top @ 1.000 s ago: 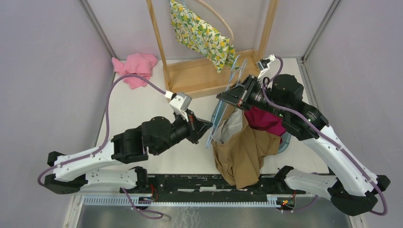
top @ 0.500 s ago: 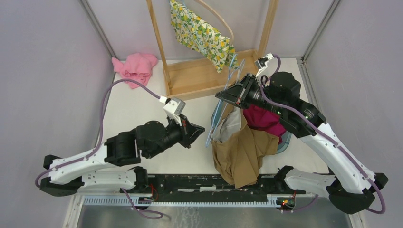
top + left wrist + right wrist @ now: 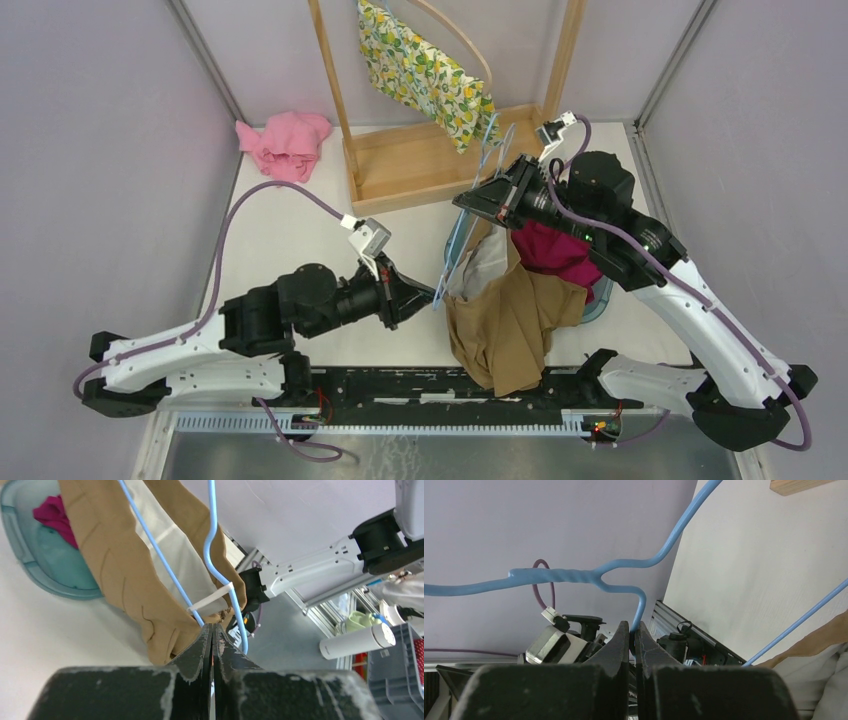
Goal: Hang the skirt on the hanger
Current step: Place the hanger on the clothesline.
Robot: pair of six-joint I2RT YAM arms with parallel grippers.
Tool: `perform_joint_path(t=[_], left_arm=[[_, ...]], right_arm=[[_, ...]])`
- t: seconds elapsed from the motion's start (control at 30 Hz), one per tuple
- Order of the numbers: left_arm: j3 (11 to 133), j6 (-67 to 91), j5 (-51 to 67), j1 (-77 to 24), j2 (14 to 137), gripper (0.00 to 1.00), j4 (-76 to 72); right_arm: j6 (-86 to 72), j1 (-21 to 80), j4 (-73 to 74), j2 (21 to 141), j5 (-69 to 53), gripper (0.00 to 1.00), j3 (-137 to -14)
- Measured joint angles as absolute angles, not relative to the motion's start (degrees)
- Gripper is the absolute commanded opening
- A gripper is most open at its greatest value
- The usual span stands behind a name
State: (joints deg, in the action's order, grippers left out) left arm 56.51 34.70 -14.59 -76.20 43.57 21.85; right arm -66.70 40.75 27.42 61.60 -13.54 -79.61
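Black left gripper (image 3: 213, 630) at the end of an arm stretched high above the table, jaws pressed together, tips at the lower corner of the hanger (image 3: 554, 574) beside a white band (image 3: 210, 600); hold on anything not discernible. Right arm raised, elbow bent; right gripper (image 3: 633, 630) clamped on the blue wire just below the twisted neck. Tan skirt (image 3: 510, 320), white lining showing, hung by the white band from the tilted hanger, folds hanging over a teal basin (image 3: 47, 582) with magenta cloth (image 3: 550, 255).

hanger (image 3: 556, 575): light-blue wire, raised, tilted | skirt (image 3: 515, 320): tan, white lining, hanging from it by a white band
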Motion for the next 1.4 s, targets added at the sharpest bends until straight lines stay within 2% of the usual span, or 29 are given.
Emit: perform_joint_path(t=[0.57,1.0,1.13,1.4], left_arm=[[55.09,35.4,-8.73,-73.89,48.36,0.07,12.67],[54.26,35.75,-3.11,-65.93,52.36,0.07,6.74],[54.68,35.73,-2.22,-65.69,52.21,0.07,7.18],[60.05,34.15,-4.49,-65.3,46.98,0.08,11.49]], right_arm=[[-67.72,40.75,25.34,60.2,-15.14,0.01,-78.08],[-66.54,40.25,25.5,60.53,-16.16,0.01,-78.83],[-63.88,40.23,30.52,63.59,-17.85,0.01,-85.38],[-56.64,39.92,42.17,76.4,-24.18,0.01,-111.85]])
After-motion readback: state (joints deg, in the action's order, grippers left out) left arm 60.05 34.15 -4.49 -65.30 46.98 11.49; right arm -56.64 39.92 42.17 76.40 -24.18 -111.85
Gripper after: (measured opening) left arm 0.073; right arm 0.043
